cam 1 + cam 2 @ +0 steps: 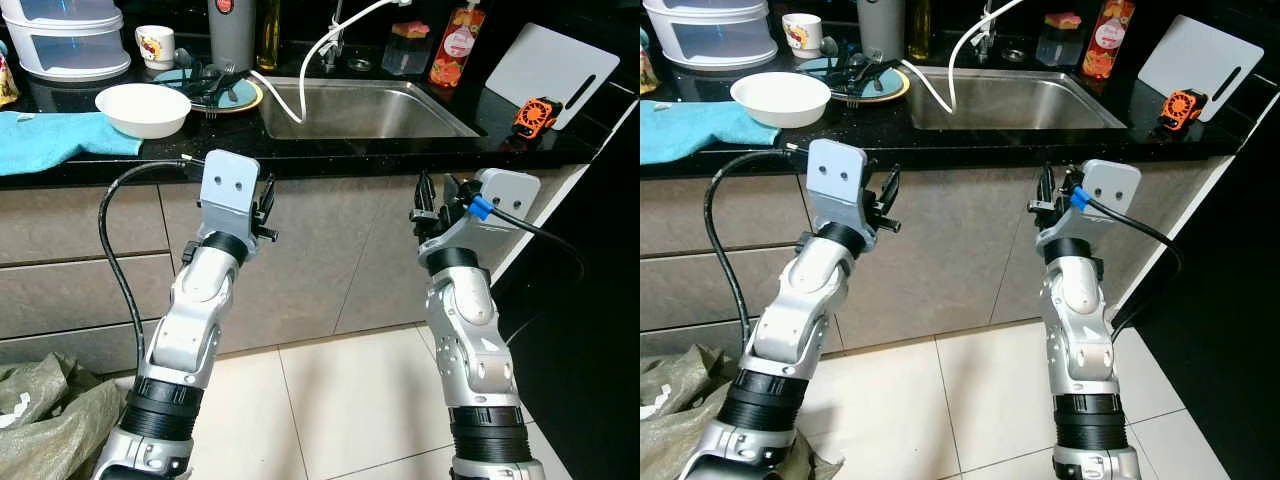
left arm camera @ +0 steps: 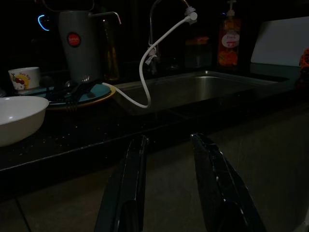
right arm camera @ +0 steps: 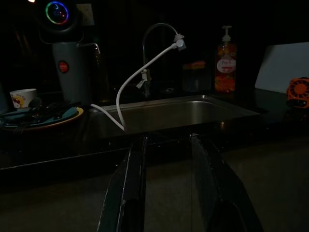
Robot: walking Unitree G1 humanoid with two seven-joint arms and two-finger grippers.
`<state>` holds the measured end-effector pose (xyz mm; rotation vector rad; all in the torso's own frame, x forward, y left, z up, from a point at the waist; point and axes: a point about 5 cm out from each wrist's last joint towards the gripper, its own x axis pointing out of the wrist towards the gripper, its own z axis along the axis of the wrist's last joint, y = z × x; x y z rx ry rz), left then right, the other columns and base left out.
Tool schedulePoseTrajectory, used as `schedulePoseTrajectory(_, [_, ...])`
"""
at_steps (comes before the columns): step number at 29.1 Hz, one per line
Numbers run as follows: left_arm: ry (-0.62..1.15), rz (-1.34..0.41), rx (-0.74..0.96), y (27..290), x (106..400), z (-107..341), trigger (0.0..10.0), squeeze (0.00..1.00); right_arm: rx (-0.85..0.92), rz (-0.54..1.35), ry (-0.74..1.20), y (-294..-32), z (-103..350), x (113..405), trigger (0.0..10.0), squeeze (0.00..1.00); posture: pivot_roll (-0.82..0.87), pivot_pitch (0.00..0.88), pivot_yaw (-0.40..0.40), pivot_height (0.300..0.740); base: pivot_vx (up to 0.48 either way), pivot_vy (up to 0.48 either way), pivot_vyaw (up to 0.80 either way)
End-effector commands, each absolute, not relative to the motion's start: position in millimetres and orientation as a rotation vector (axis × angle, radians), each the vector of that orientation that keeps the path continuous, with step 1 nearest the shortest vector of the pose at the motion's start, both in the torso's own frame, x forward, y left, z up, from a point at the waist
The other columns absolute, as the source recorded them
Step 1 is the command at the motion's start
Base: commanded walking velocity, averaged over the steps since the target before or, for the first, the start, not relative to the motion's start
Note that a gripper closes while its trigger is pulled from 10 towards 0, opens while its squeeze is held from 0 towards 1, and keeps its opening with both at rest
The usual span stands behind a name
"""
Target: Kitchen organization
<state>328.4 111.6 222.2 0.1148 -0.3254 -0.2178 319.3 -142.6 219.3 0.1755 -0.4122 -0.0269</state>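
Two grippers up in front of us, both holding nothing. Left gripper (image 1: 266,208) sits left of centre, fingers spread with a clear gap, touching nothing; right gripper (image 1: 424,205) right of centre, same spread, also free. Both hang a little higher than the black counter (image 1: 330,152) top, facing the sink. Beyond and between them is the steel sink (image 1: 365,110) with a white hose (image 1: 300,90) draped in. White bowl (image 1: 143,108) upper left, above the left gripper, next to a blue towel (image 1: 60,140). Plate with cutlery (image 1: 215,90) behind the bowl. Soap bottle (image 1: 457,45) and white cutting board (image 1: 550,70) upper right.
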Motion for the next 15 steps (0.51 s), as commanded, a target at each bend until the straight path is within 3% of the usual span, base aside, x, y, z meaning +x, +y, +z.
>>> schedulePoseTrajectory(1, [-0.318, -0.23, 0.122, 108.5, 328.0, 221.1, 10.0, 0.0, 0.183, -0.049, -0.398, -145.0, 216.3, 319.5, 10.0, 0.0, 0.25, 0.0, -0.088, 0.74, 0.0, 0.0, 0.0])
schedulePoseTrajectory(15, [-0.323, -0.233, 0.115, 105.1, 329.2, 223.6, 10.0, 0.0, 0.188, -0.044, -0.399, -143.2, 216.3, 320.3, 10.0, 0.0, 0.25, 0.0, -0.087, 0.74, 0.0, 0.0, 0.0])
